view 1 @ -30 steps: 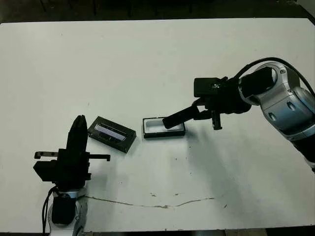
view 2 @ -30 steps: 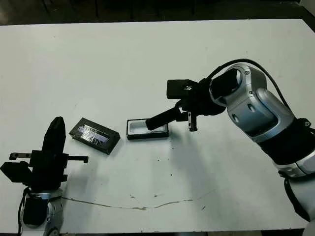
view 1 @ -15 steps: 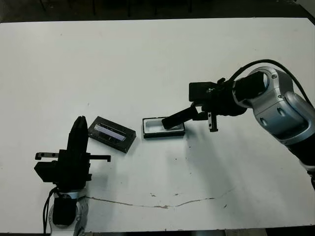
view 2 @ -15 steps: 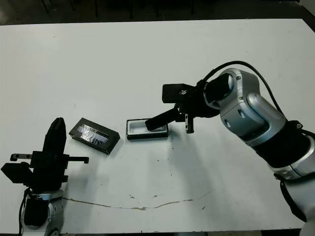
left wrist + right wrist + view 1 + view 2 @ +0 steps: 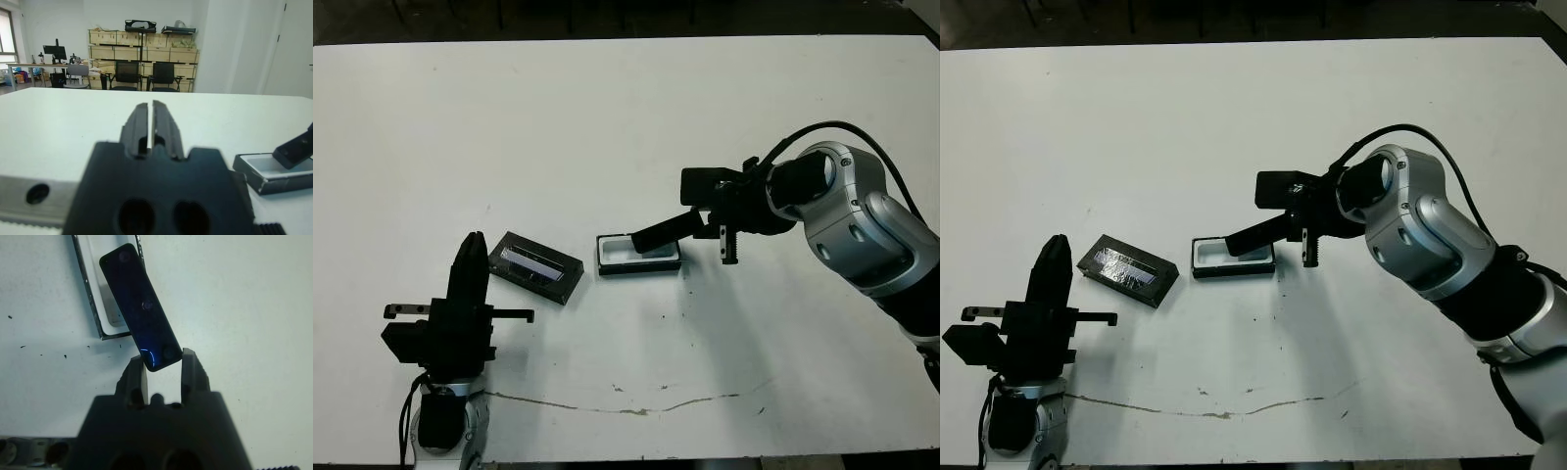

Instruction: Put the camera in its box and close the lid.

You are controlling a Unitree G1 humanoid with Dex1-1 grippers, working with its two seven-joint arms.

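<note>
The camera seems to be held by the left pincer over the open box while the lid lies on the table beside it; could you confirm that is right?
Not quite: the right pincer holds the camera, as the right wrist view shows. The rest stands: it hangs over the open box, and the lid lies on the table beside it.

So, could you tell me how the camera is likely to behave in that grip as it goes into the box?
The camera looks stiff: held by one end, it stays straight. Its glossy face may be slippery, and the right gripper pinches only the end, so it could pivot. It sits askew over the box, so it may catch the rim.
</note>
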